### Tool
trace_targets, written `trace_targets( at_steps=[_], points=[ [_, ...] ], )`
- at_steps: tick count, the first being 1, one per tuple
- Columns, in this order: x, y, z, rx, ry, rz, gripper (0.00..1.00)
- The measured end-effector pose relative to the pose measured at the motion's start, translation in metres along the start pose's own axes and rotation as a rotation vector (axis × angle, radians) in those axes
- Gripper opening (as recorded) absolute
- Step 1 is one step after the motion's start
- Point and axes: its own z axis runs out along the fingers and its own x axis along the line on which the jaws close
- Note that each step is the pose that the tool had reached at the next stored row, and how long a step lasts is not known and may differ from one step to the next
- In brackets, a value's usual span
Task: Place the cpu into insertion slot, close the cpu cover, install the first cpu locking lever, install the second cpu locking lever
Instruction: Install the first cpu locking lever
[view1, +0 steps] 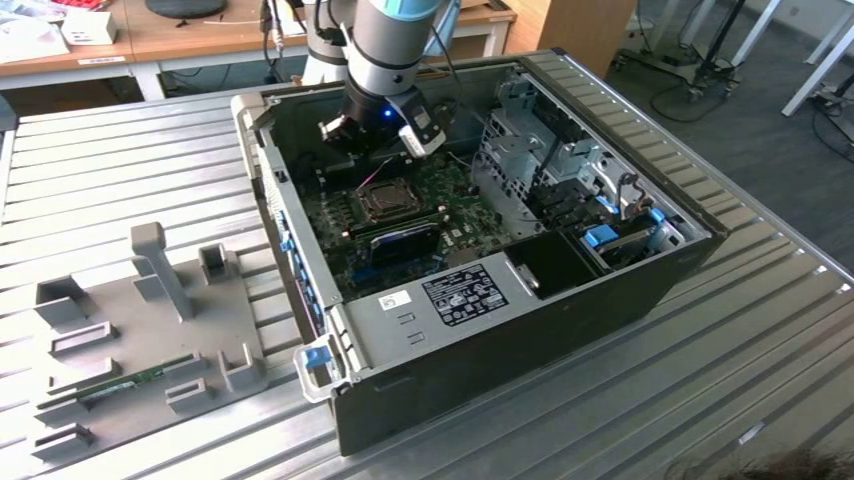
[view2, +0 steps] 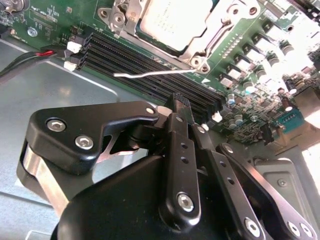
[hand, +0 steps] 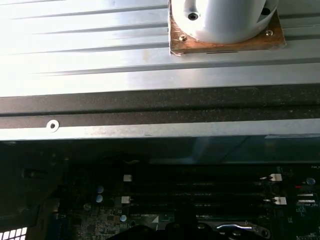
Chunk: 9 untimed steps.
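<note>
The cpu (view2: 172, 17), with its dull silver top, lies in the insertion slot (view1: 387, 202) on the green board inside the open computer case (view1: 441, 310). The cpu cover (view2: 199, 49) lies flat around it as a silvery frame. A thin silvery locking lever (view2: 155, 73) sticks out sideways over the long black memory slots (view2: 135, 65), and its end (hand: 235, 227) also shows in the first wrist view. My gripper (view1: 380, 148) hangs just behind the slot, over the memory slots. Its black fingers (view2: 181, 102) are together, with nothing between them.
The case walls (hand: 150, 107) and the drive cages (view1: 561, 170) close in around the board. A grey fixture plate (view1: 134, 330) holding a memory stick (view1: 127, 382) lies on the ribbed metal table at the exterior view's left. Red and black cables (view2: 30, 57) run beside the board.
</note>
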Motion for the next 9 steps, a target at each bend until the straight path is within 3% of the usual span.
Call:
trace_targets(
  at_steps=[9],
  points=[
    [0.0,0.0,0.0,0.0002,0.0093,0.003,0.11]
  ],
)
